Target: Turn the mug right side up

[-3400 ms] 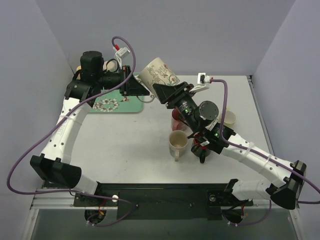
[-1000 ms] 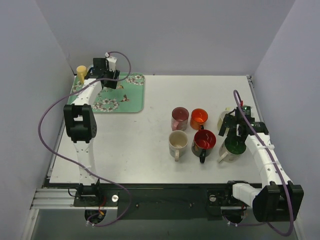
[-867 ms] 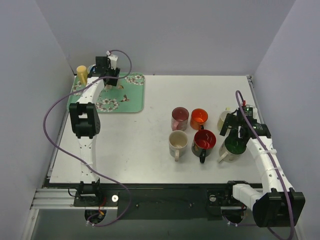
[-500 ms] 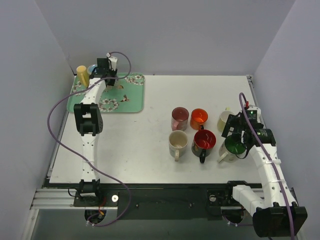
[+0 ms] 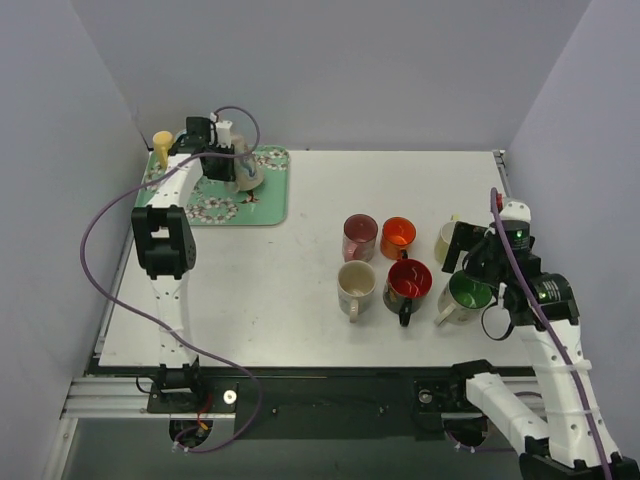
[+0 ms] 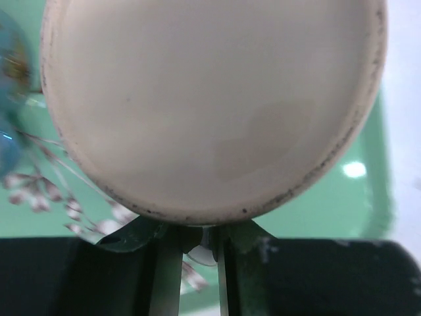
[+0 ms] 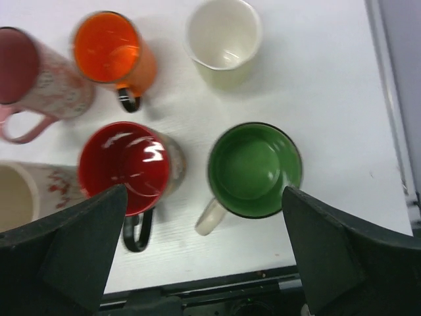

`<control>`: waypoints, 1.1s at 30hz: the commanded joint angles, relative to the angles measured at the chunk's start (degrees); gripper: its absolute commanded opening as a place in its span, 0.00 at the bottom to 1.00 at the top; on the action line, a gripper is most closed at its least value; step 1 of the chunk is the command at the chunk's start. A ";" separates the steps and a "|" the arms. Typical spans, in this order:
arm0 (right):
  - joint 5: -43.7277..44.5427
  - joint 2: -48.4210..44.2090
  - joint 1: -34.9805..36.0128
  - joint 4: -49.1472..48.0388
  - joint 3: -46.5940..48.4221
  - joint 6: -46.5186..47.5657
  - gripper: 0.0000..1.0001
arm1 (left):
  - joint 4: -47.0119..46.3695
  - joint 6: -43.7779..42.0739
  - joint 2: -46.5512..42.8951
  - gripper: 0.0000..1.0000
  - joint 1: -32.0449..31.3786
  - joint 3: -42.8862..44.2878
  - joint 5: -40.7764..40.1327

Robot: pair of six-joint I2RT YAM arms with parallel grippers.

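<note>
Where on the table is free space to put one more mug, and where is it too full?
Free: the table between the green mat and the pink mug, and the far strip behind the mugs. Crowded: the six mugs grouped on the right, pink mug to green mug, and the mat's far left corner.

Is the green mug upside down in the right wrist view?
No, the green mug stands upright, its open mouth and green inside facing up at the camera.

**Top external:** high and behind, looking down on the whole table (image 5: 300, 290).
**Left wrist:** very close against a cream mug (image 6: 210, 99) above a green mat (image 6: 368, 184).
**Right wrist:** straight down on the green mug (image 7: 255, 170) and its neighbours, which the top view also shows.
</note>
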State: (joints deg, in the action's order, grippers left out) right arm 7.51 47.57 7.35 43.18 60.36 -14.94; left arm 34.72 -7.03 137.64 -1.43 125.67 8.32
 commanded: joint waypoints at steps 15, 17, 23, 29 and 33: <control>-17.71 10.07 39.48 -51.40 6.44 -13.62 0.99 | 9.40 16.77 -35.50 0.00 -6.91 -0.32 43.09; -17.88 12.01 39.75 -57.73 7.40 -16.33 1.00 | 8.96 18.01 -38.32 0.00 -8.58 -2.08 44.94; -12.62 13.95 40.02 -64.79 9.08 -15.22 0.99 | 4.84 19.86 -47.20 0.00 -13.24 -10.00 47.49; -11.38 13.86 39.84 -68.67 9.95 -13.63 0.91 | 3.43 20.30 -51.95 0.00 -18.07 -15.27 48.28; -12.78 15.62 39.75 -70.07 12.67 -14.94 0.81 | 1.50 21.88 -53.71 0.00 -21.50 -17.91 50.30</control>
State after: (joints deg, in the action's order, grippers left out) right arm -4.84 62.28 46.96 -18.17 68.60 -29.67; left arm 44.47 13.50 87.53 -19.77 108.44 52.71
